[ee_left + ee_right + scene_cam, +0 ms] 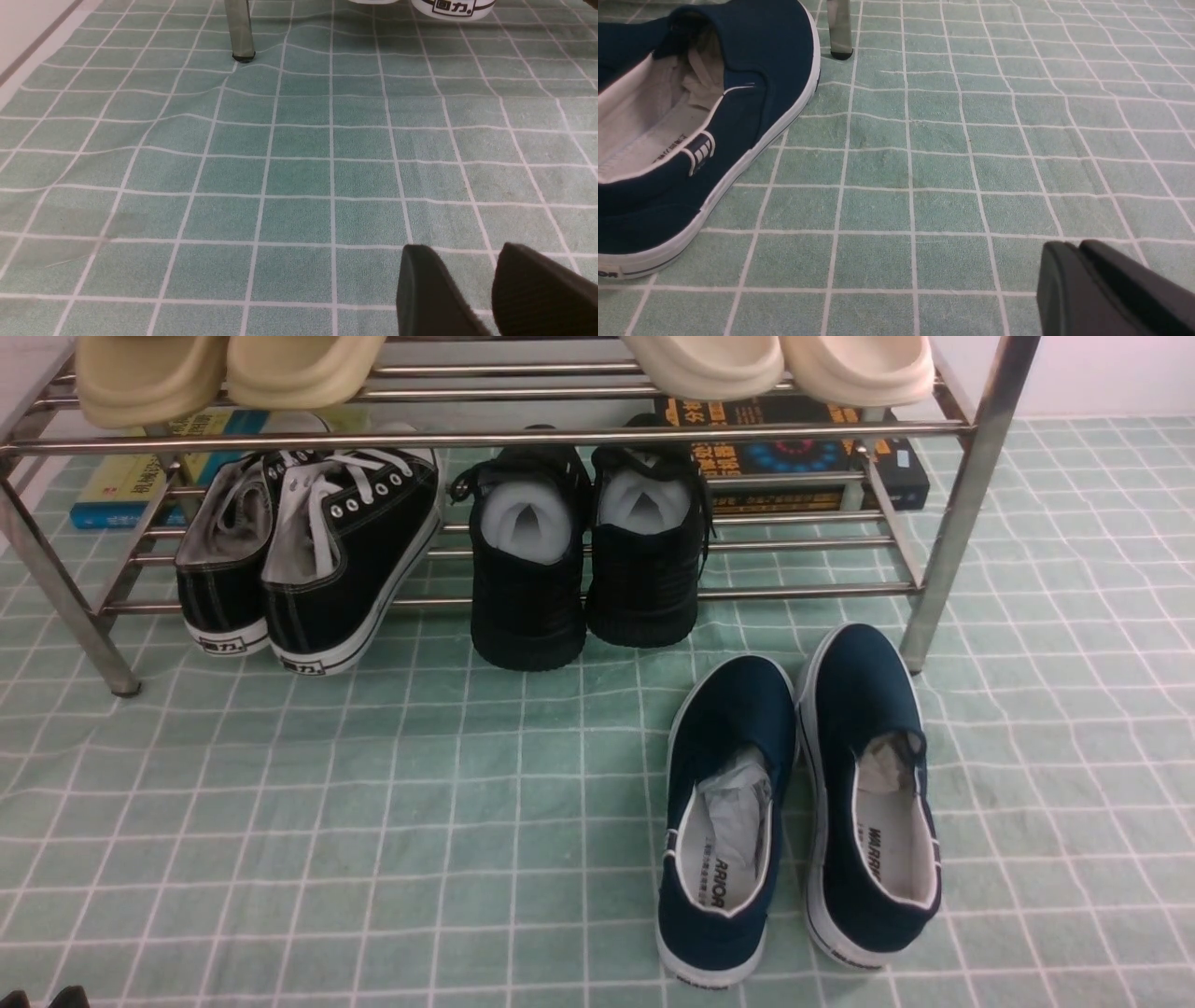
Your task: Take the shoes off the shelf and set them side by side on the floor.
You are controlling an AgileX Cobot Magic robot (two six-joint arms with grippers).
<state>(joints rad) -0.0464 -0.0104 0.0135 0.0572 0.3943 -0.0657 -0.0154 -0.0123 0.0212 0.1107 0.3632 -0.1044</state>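
**Shoe and Shelf Count**

Two navy slip-on shoes (794,803) on the floor (373,821), at about 4 o'clock in the front view. Two black lace-up sneakers (308,560) with white laces at 10 o'clock. Two all-black shoes (588,560) near centre. Four beige slippers (504,364) in two pairs at 12 o'clock. One metal shelf (962,504), two tiers. At least three books (803,453) behind it.

Navy slip-on shoes (794,803) side by side, touching, upright on green grid floor (373,821), toes toward silver shelf (962,504), right of centre, paper-stuffed.
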